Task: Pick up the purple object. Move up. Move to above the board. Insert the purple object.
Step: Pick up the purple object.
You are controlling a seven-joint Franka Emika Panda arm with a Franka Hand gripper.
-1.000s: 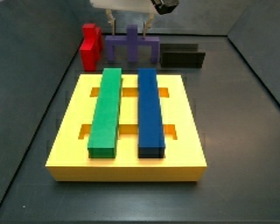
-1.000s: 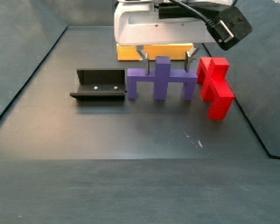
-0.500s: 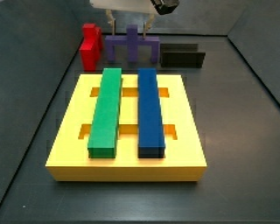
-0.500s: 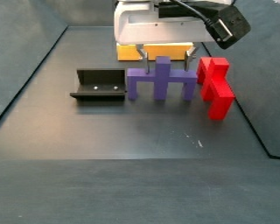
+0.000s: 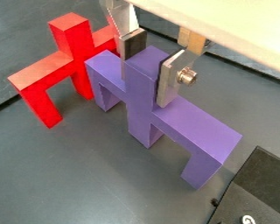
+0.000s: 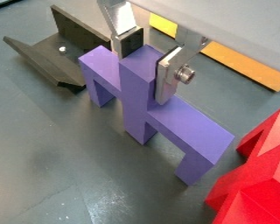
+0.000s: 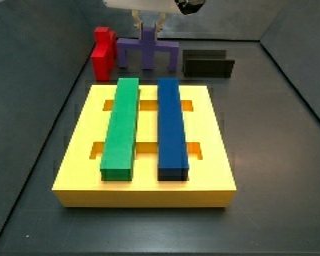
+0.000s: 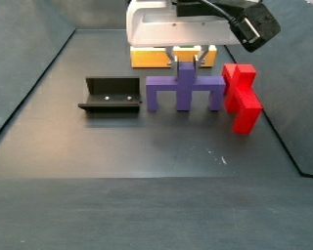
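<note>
The gripper is directly above the purple object, and its two fingers stand on the two opposite sides of the raised central post. In both wrist views the dark pads lie against the post with no gap visible, so I judge the gripper closed on the post (whether the piece is already lifted I cannot tell for sure, though in a side view its legs seem to be at the floor or just over it).

The purple object stands just beside the red block, between that block and the fixture, which is a little apart from it. Its long axis, the crossbar, runs from the red block toward the fixture, and the fingers close along this axis.

The board lies well apart from the red block, on the near side in a side view, so after going up the piece must travel that way.
</note>
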